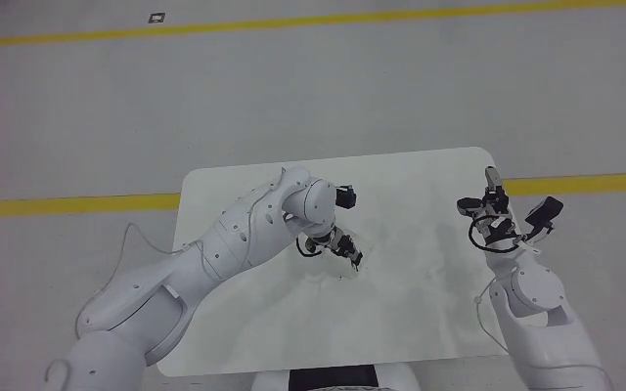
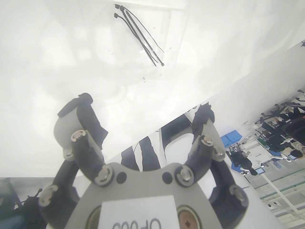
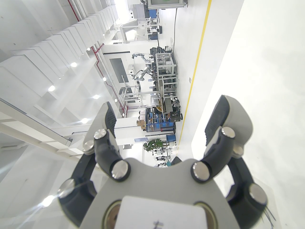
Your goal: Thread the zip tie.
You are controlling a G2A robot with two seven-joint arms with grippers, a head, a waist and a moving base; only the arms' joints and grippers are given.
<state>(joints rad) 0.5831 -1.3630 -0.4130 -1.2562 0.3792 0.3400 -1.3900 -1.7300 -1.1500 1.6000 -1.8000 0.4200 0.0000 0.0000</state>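
Several black zip ties (image 2: 139, 34) lie in a loose bundle on the white table (image 1: 411, 323), ahead of my left gripper (image 2: 143, 107). That gripper is open with nothing between its fingers and hovers a short way from the ties, not touching them. From above, the left gripper (image 1: 346, 251) is over the middle of the table. My right gripper (image 3: 166, 108) is open and holds nothing; it points past the table's edge toward the room. In the top view the right gripper (image 1: 492, 184) stands at the table's right edge.
A faint clear rectangular tray rim (image 2: 177, 27) frames the zip ties. The table's near edge (image 2: 166, 122) runs between the left fingers and my body. A yellow floor line (image 1: 98, 204) passes behind the table.
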